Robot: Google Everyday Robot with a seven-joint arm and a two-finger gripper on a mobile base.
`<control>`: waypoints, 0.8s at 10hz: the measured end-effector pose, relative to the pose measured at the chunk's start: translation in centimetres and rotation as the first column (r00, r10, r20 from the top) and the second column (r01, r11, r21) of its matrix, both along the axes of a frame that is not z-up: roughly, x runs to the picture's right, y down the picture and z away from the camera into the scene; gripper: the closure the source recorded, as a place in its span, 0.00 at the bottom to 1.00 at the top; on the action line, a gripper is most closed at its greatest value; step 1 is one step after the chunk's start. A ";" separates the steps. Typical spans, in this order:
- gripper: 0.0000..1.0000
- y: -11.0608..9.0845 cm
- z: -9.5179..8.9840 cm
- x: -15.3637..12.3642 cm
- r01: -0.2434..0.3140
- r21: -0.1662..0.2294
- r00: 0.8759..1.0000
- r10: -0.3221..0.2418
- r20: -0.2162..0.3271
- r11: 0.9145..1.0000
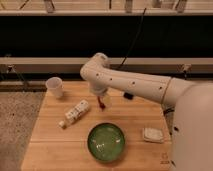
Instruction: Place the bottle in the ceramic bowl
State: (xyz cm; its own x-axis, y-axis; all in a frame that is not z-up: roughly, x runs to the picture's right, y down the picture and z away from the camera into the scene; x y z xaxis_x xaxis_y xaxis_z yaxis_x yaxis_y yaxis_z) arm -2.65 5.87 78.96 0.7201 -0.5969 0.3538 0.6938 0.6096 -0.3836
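The bottle (76,113) lies on its side on the bench (45,150), near the green bowl (106,142) but not in it. The hand (103,101) hangs wide open just beside the bottle, over the bench.

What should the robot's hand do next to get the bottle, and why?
Probably move the gripper across and down to the bottle. The bottle lies on its side on the wooden table, untouched. The gripper hangs open beside it, holding nothing, and the ceramic bowl has no bottle in it yet.
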 end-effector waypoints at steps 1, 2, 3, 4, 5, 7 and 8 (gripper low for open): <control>0.20 0.2 0.2 -0.3 0.006 -0.004 1.000 -0.006 0.004 1.000; 0.20 0.3 0.3 -0.5 0.015 -0.007 1.000 -0.015 0.011 1.000; 0.20 0.6 0.5 -0.6 0.028 -0.017 0.999 -0.027 0.017 0.999; 0.20 1.1 0.7 -0.9 0.039 -0.028 0.999 -0.038 0.023 0.999; 0.20 1.5 1.0 -1.4 0.049 -0.036 0.998 -0.048 0.033 0.998; 0.20 1.9 1.5 -2.0 0.067 -0.042 0.997 -0.065 0.049 0.997; 0.20 2.2 1.6 -2.5 0.080 -0.051 0.996 -0.077 0.054 0.996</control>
State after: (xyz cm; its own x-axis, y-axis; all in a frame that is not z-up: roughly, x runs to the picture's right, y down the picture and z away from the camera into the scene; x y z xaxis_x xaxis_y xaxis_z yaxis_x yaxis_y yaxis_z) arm -5.15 8.03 80.51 0.6517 -0.6301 0.4222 0.7584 0.5325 -0.3759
